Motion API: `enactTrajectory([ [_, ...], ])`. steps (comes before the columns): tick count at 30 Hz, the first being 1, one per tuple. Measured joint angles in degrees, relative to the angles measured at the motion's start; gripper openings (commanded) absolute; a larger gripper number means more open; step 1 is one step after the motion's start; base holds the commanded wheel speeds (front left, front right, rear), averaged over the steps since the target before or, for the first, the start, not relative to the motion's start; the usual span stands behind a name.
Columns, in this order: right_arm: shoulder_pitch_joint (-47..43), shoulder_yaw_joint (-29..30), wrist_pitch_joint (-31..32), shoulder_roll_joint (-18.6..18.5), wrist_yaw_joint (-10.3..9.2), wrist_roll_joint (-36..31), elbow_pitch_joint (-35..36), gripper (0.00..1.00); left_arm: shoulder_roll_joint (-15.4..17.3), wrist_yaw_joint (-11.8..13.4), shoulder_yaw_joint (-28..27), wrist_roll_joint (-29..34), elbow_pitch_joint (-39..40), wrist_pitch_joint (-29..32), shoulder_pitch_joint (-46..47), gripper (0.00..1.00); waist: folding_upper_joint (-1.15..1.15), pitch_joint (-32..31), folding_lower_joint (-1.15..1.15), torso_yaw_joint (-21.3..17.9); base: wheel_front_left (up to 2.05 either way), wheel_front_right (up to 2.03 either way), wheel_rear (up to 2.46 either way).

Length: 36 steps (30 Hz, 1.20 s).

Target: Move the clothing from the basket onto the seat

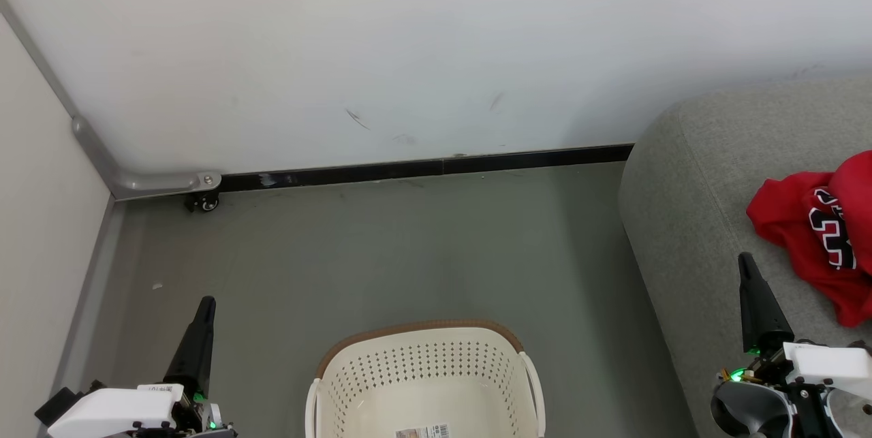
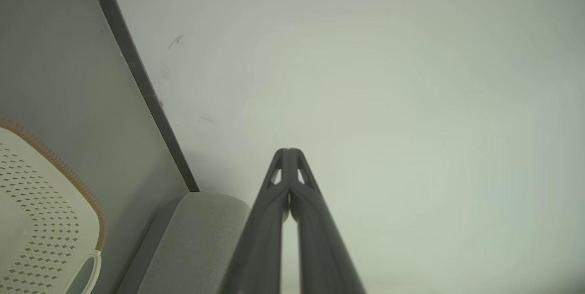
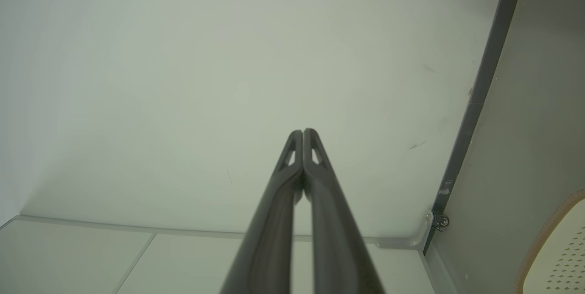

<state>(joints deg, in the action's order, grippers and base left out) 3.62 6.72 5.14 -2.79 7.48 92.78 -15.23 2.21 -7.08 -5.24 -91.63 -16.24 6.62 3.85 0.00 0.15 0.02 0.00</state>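
Red clothing (image 1: 793,233) lies on the grey seat (image 1: 688,220), right, back from its rounded edge; the basket (image 1: 422,363) sits near, on open floor (image 1: 409,247) between the clenched, empty left hand (image 1: 206,302) and right hand (image 1: 746,259).

Closed left claw (image 2: 289,154), basket (image 2: 41,211) beside seat (image 2: 196,234), wall (image 2: 365,79)

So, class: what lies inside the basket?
A paper label lies on the otherwise bare floor of the basket. The near part is cut off by the picture's edge, so unseen.
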Motion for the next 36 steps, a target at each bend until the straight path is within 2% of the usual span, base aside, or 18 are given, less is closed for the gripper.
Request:
enactTrajectory([
  [36, 0.00, 0.07, 0.09, 0.00, 0.00, 0.00, -0.03, 0.00, -0.01, 0.00, 0.08, 0.00, 0.25, -0.01, 0.00, 0.00, 0.00, 0.01, -0.01, 0.00, 0.00, 0.00, 0.00],
])
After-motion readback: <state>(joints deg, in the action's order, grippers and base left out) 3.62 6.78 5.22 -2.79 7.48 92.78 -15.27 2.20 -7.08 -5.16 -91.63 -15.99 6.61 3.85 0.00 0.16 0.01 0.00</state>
